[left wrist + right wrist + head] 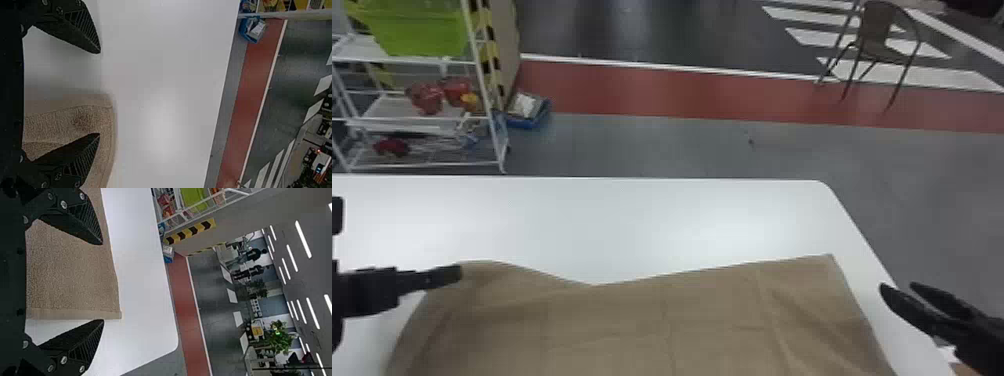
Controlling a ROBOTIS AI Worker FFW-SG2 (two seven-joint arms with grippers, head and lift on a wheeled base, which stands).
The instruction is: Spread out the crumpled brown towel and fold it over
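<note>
Gray floor (682,147) lay behind the table, crossed by a red band (682,95) in the upper part of the head view. A brown chair (874,47) stood at upper right among white floor stripes (932,74). At upper left, a white wire rack (419,118) held a green bin (417,32) above some red things (427,97), and a blue box (524,121) sat on the floor just beside it. Farther off, the right wrist view took in a leafy plant (278,340) and long ceiling lights (303,239).

White and smooth, the table (632,215) had a rounded far corner right of center. Across its near part, the brown towel (632,325) lay spread with shallow creases, its far edge dipping near the middle and running off the bottom of the frame.

At left, the left gripper (458,272) was by the towel's upper left edge, its fingers wide apart with nothing gripped. At lower right, the right gripper (898,286) was beside the towel, also wide open and empty.
</note>
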